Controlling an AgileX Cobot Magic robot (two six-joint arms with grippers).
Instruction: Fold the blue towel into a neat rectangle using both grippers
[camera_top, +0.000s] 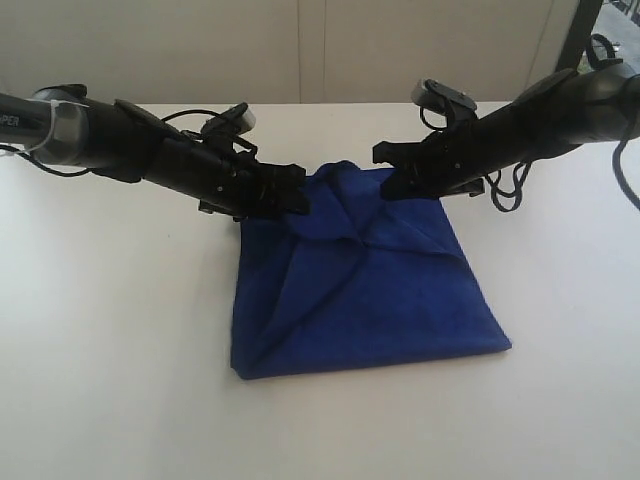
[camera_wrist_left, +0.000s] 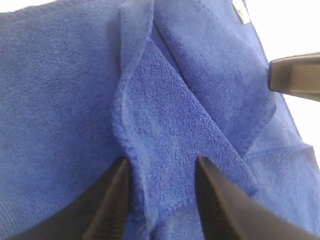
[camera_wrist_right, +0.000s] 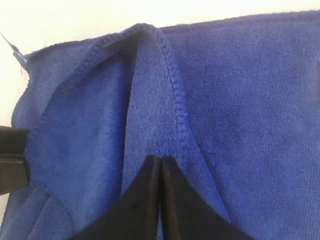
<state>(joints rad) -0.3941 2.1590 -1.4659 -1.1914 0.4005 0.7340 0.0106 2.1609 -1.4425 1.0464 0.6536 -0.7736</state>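
The blue towel (camera_top: 360, 290) lies folded on the white table, its far edge bunched up between my two arms. My left gripper (camera_top: 297, 196) sits at the towel's far left corner. In the left wrist view it (camera_wrist_left: 160, 167) stands open, with a raised hemmed fold of towel (camera_wrist_left: 165, 125) lying loose between its fingers. A white tag (camera_wrist_left: 241, 11) shows at one hem. My right gripper (camera_top: 393, 182) is at the far right edge. In its wrist view it (camera_wrist_right: 161, 161) is shut, pinching a ridge of the towel (camera_wrist_right: 150, 100).
The white table (camera_top: 110, 380) surrounds the towel on all sides. A pale wall rises behind it. Black cables (camera_top: 510, 190) hang under the right arm. Each wrist view catches a finger of the other gripper (camera_wrist_left: 295, 75) (camera_wrist_right: 10, 160) close by.
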